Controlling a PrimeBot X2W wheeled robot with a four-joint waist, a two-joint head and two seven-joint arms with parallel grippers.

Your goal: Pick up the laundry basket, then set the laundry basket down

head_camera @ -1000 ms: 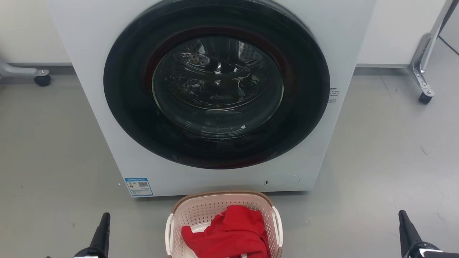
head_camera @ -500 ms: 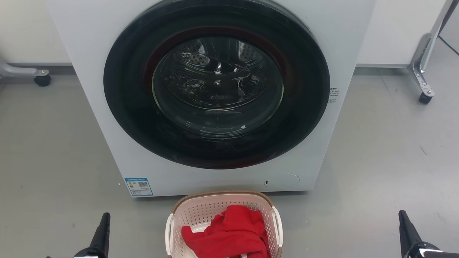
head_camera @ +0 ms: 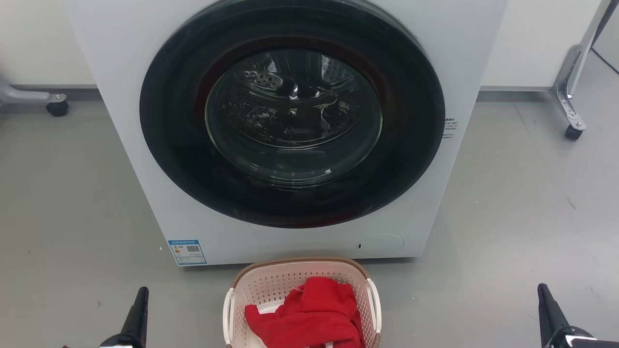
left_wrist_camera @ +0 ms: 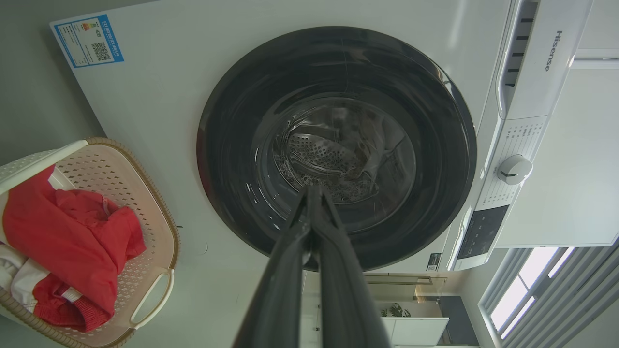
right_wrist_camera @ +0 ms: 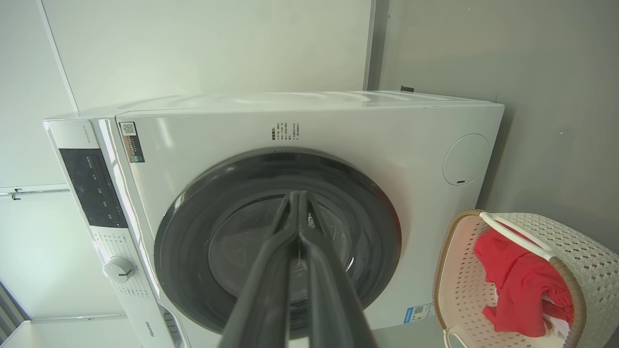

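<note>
The laundry basket (head_camera: 271,282), cream-white with a brown woven rim and white side handles, stands on the grey floor just before the washing machine (head_camera: 121,159). A red garment (head_camera: 309,314) and some white cloth lie inside it. My left gripper (head_camera: 140,296) is low on the basket's left, well apart from it. My right gripper (head_camera: 543,292) is farther off on the basket's right. The left wrist view has the basket (left_wrist_camera: 111,169) at its left edge, and the left gripper (left_wrist_camera: 313,193) is shut on nothing. The right gripper (right_wrist_camera: 296,197) is likewise shut and empty, with the basket (right_wrist_camera: 462,285) at lower right.
The washing machine's round dark door (head_camera: 169,145) is closed and faces me directly behind the basket. Wheeled metal frame legs stand on the floor at the far left (head_camera: 57,107) and far right (head_camera: 574,131). Grey floor stretches on both sides of the basket.
</note>
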